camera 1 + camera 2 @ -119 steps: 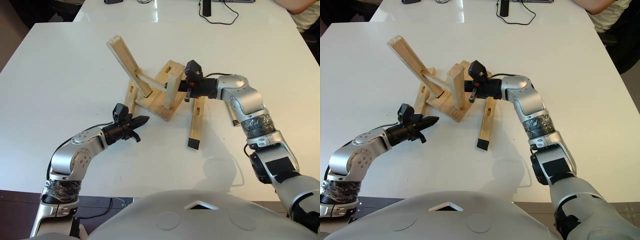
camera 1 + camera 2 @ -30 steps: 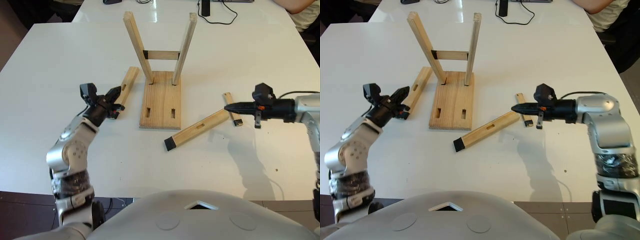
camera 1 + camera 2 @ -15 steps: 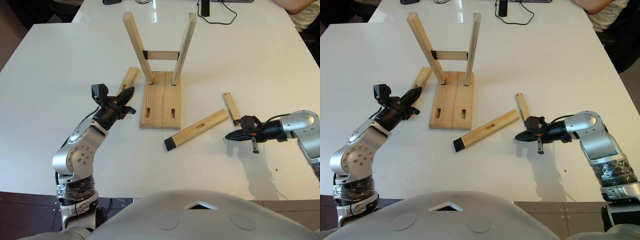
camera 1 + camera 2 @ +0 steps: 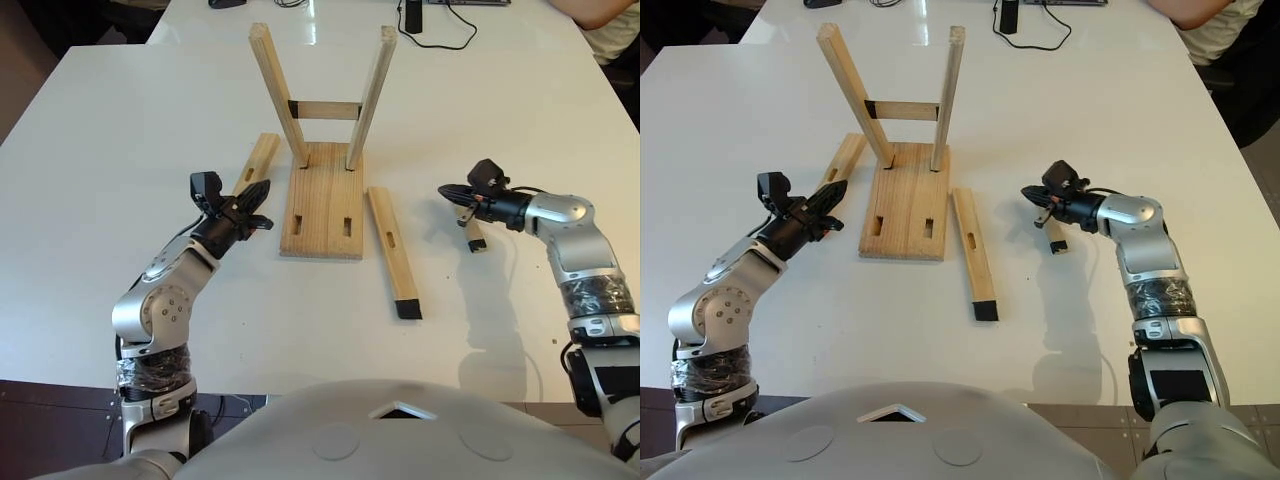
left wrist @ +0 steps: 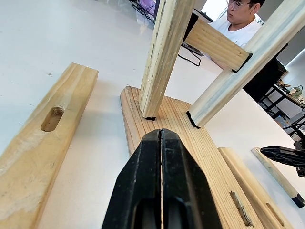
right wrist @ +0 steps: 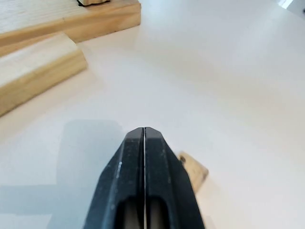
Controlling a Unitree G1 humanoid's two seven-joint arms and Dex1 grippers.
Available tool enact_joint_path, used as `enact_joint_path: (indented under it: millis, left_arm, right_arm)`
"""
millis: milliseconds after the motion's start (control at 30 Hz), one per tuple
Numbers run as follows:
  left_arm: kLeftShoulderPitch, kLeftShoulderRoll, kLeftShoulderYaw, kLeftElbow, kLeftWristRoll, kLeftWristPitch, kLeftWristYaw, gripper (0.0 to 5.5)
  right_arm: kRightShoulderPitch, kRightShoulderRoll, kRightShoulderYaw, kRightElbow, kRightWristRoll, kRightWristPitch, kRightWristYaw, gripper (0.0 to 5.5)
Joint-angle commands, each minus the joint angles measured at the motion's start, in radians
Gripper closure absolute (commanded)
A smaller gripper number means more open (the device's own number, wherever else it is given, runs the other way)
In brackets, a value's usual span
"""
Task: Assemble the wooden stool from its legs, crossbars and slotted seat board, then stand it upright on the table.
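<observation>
The slotted seat board (image 4: 322, 205) lies flat on the white table. Two legs stand in its far slots, joined by a crossbar (image 4: 323, 110). A loose leg (image 4: 253, 167) lies left of the board, and another loose leg (image 4: 392, 250) with a black end lies along the board's right side. A short loose crossbar (image 4: 473, 233) lies farther right. My left gripper (image 4: 258, 190) is shut and empty, pointing at the board's left edge (image 5: 143, 119). My right gripper (image 4: 445, 190) is shut and empty, just above the short crossbar's far end (image 6: 193, 170).
A black device with cables (image 4: 412, 15) sits at the table's far edge. Bare white table (image 4: 120, 120) stretches wide to the left and across the near side in front of the board.
The loose right leg has swung from a slant to lie parallel beside the board. My right gripper moved farther away, over the short crossbar. The left gripper barely shifted.
</observation>
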Motion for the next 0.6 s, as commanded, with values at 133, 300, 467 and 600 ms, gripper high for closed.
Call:
enact_joint_path:
  millis: [133,300,467,600]
  left_arm:
    - [0.045,-0.029,0.017,-0.03,-0.008,-0.013,0.037,5.5]
    - [0.078,-0.054,0.023,-0.061,-0.014,-0.022,0.057,5.5]
    - [0.079,-0.071,0.035,-0.04,-0.009,-0.04,0.073,5.5]
    - [0.086,-0.08,0.037,-0.038,-0.009,-0.049,0.081,5.5]
  right_arm:
    - [0.25,-0.014,-0.184,-0.407,0.147,0.239,-0.091,4.75]
    - [0.36,-0.003,-0.214,-0.521,0.174,0.335,-0.151,4.1]
    - [0.434,0.032,-0.216,-0.58,0.21,0.41,-0.2,3.28]
    - [0.454,0.052,-0.225,-0.598,0.236,0.437,-0.228,2.64]
